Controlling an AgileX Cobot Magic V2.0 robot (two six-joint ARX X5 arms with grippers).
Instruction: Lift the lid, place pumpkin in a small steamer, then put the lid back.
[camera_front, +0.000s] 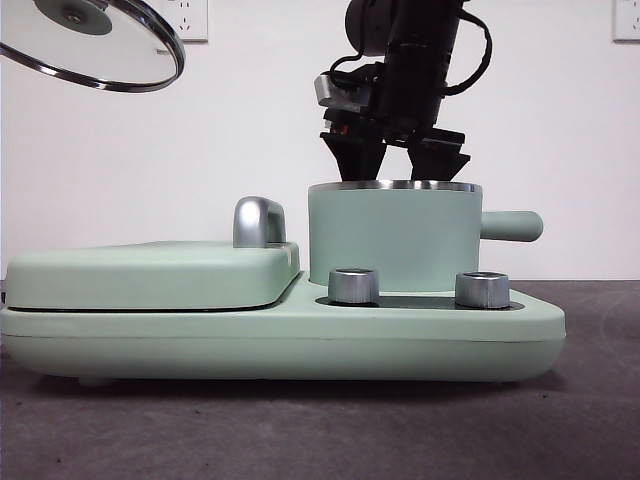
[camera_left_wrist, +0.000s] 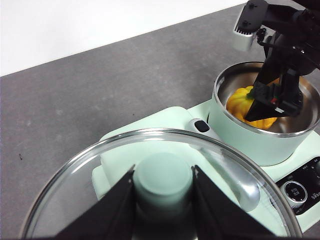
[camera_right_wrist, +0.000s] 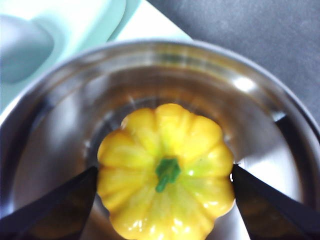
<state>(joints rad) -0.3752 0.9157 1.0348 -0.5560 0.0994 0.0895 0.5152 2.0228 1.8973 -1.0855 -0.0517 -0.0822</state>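
The lid (camera_front: 100, 45) hangs tilted high at the upper left of the front view. My left gripper (camera_left_wrist: 163, 172) is shut on its mint-green knob (camera_left_wrist: 162, 182), with the glass disc (camera_left_wrist: 75, 185) spread below the jaws. The small steamer (camera_front: 395, 240) stands uncovered on the right of the appliance. My right gripper (camera_front: 395, 160) reaches down into it from above. The pumpkin (camera_right_wrist: 165, 145) sits inside the steamer (camera_right_wrist: 165, 50), stem up, between the jaws of the right gripper (camera_right_wrist: 164, 172), which touch both its sides. The left wrist view shows the pumpkin (camera_left_wrist: 239, 100) inside the steamer (camera_left_wrist: 240, 137).
The steamer stands on a wide mint-green appliance base (camera_front: 280, 335) with two silver knobs (camera_front: 353, 285) (camera_front: 482, 289). A flat griddle cover (camera_front: 150, 275) with a steel handle (camera_front: 258, 220) fills its left half. The steamer's side handle (camera_front: 515, 226) points right. Dark table (camera_front: 300, 430) surrounds it.
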